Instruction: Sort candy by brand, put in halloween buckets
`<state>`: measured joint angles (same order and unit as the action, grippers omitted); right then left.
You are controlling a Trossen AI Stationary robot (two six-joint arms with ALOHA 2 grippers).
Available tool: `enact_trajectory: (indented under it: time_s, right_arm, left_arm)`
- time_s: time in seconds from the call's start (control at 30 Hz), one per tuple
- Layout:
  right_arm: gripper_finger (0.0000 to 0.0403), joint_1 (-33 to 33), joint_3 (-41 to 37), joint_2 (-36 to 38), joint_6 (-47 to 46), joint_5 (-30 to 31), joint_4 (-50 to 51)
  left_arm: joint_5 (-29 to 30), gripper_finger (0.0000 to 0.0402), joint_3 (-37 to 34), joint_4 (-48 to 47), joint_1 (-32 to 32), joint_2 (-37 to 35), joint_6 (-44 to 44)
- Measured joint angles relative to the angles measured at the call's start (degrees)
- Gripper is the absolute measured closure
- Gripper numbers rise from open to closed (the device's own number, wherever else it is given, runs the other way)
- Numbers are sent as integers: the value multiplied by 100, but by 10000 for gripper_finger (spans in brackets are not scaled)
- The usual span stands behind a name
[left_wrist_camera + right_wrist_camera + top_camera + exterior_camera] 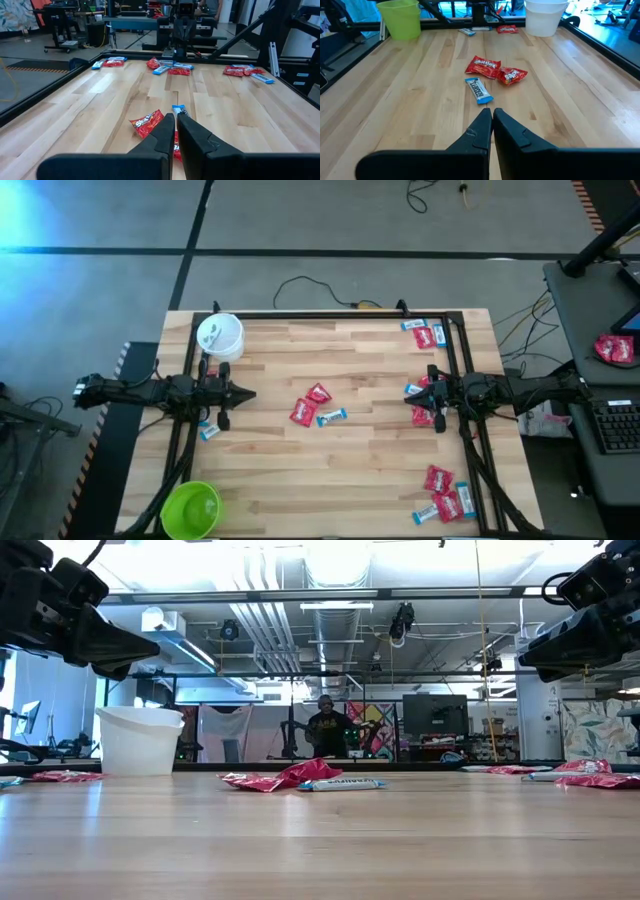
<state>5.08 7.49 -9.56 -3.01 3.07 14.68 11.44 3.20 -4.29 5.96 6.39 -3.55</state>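
Nearest the front table edge in the high view: a lime green bucket (191,508) at the left front corner of the wooden table (340,480), upright and open-topped, and far across from it, at the right front corner, a cluster of red candies (440,480) mixed with light blue bars (425,513). Further back from the green bucket, at mid-depth: the left gripper (248,394), fingers pressed together and holding nothing, hovering above the wood with its tips pointing toward the table's middle; just beside its arm, one blue bar (209,431) lying flat. Right of that gripper, at the table's centre: two red Skittles packs (318,393) lying close together and, just beside them, a single blue-and-white bar (331,417), all flat on the wood, clear of both grippers. Beyond the centre group, toward the right edge: the right gripper (408,391), likewise closed on nothing, tips facing the centre group, with a few red pieces (424,416) under and beside it. Farther back from the green bucket, along the left side: a white bucket (220,336) standing upright near the back left corner. Opposite it, at the back right corner: one red pack (424,337) with blue bars beside it. Beyond the table in the low view: a person (325,726) seated in the room behind.
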Motion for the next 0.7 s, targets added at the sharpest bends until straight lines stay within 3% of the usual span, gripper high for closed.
enact_trajectory:
  time_s: [0.33,0.4,0.5,0.7]
  right_arm:
    - [394,2,0,0,0,0,1]
    - [394,0,2,0,0,0,-1]
    - [394,1,0,0,0,0,1]
    - [394,0,1,0,0,0,1]
  left_arm:
    - [-2,395,-2,129,0,3,-19]
    - [-2,395,-2,575,2,28,-534]
    - [20,395,-3,1347,4,55,-2010]
    - [748,395,-9,2629,4,65,-2019]
